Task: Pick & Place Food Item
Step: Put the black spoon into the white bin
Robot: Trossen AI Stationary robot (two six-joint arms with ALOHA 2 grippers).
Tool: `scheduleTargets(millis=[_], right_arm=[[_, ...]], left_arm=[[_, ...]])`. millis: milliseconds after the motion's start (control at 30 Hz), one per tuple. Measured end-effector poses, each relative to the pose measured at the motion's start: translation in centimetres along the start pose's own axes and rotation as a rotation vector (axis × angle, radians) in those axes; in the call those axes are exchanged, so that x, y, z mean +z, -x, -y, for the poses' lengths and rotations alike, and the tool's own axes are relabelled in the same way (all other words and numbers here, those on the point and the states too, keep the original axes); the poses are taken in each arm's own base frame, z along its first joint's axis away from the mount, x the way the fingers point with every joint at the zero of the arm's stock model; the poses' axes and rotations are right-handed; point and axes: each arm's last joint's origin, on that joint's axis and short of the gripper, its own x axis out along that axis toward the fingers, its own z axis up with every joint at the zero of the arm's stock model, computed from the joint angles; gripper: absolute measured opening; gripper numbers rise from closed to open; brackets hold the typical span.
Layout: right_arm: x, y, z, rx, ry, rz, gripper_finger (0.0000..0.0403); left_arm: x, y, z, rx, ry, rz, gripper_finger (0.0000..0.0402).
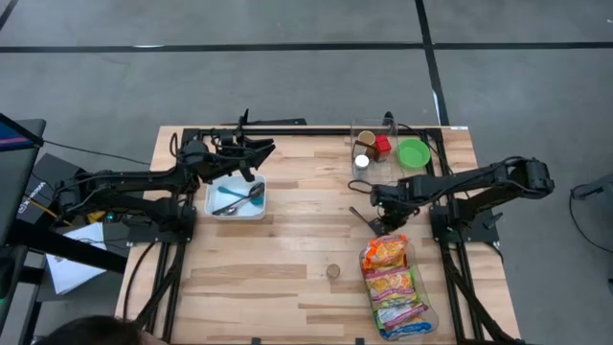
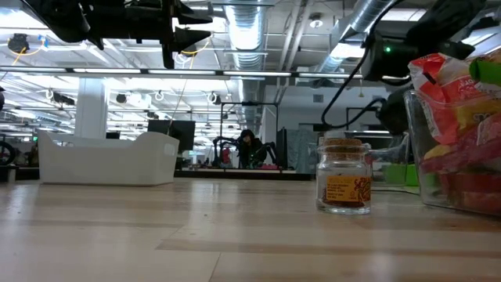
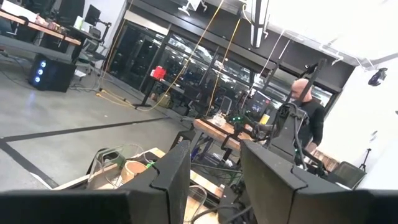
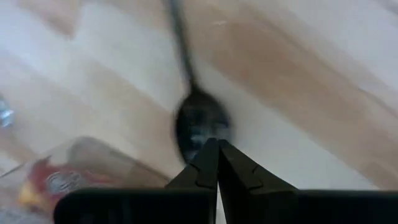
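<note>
At the right tool (image 4: pixel 217 144) I read the fingers as clenched, tips meeting with no gap. They sit at the rim of the bowl of a dark spoon (image 4: pixel 199 121) lying flat on the bench (image 1: pixel 268 278). I cannot tell whether the rim is pinched or only touched. The spoon's handle runs straight away from the tips.

Just beside this tool, on its other side from the spoon handle, lies the food item as I judge it: a stack of snack packets (image 1: pixel 388 273) in a clear tub (image 1: pixel 421 321).

1. Handling: I expect the packets to be light, soft and crinkly, with slippery film. They will deform under the fingers, and the contents may crush. The tub looks stiff but smooth-walled.
2. Hold point: I would take the top packet by its sealed end seam nearest the tool, not across its filled middle.
3. Orientation: the tub's long axis starts near the tool and leads away toward the bench's edge, slightly slanted. The packets lie flat along it, faces up.

A small corked jar (image 1: pixel 333 272) stands upright, near the tub and apart from the tool.

Well apart, the left tool (image 1: pixel 251 158) hangs released, with nothing between its fingers, above a white tray (image 1: pixel 259 211) of utensils.
</note>
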Motion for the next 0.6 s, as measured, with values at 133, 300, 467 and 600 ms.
scheduleTargets(millis=[133, 300, 467, 600], right_arm=[[-0.2, -0.1, -0.4, 0.018, 0.038, -0.006, 0.0], [0.1, -0.2, -0.2, 0.007, 0.041, 0.001, 0.0], [1.3, -1.4, -0.5, 0.031, 0.053, 0.015, 0.0], [2.2, -2.0, -0.9, 0.033, 0.042, 0.02, 0.0]], left_arm=[[-0.1, 0.0, 0.0, 0.003, -0.001, -0.007, 0.0135], [-0.1, 0.0, -0.1, 0.006, -0.002, -0.013, 0.0135], [-0.2, 0.0, -0.1, 0.008, -0.002, -0.019, 0.0135], [-0.4, 0.0, -0.2, 0.017, -0.003, -0.038, 0.0135]])
